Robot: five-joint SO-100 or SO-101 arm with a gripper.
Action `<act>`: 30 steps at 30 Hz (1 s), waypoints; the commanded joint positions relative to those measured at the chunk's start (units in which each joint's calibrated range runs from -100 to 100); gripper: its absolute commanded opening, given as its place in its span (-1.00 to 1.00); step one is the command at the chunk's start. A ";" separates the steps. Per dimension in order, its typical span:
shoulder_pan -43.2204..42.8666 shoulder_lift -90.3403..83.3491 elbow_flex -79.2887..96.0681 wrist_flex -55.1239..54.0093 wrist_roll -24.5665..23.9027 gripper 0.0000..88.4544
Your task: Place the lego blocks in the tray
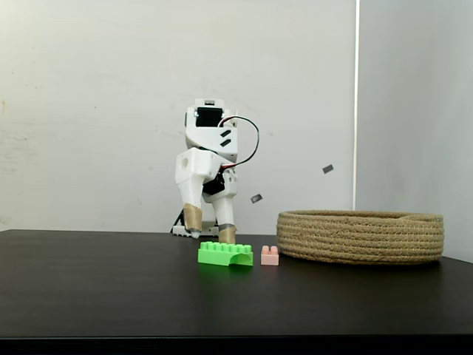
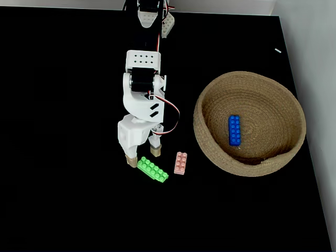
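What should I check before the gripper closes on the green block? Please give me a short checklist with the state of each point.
1. Gripper open: ok, its fingers stand apart.
2. Fingers astride the green block: cannot tell; they stand near its end.
3. Pink block clear of the fingers: ok, it lies apart beside the green one.
4. Tray has free room: ok, the blue block lies inside with space around.
5. Green block flat on the table: ok.

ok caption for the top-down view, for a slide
Open gripper above green brick; pink brick beside it, blue brick in basket.
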 commanded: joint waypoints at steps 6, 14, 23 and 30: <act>0.51 0.62 -6.61 -1.54 -0.34 -0.48; 0.51 1.83 -6.88 -2.12 -0.98 -0.49; 0.34 3.46 -6.34 -3.37 -2.44 -0.49; 0.26 4.92 -6.25 -4.04 -4.40 -0.55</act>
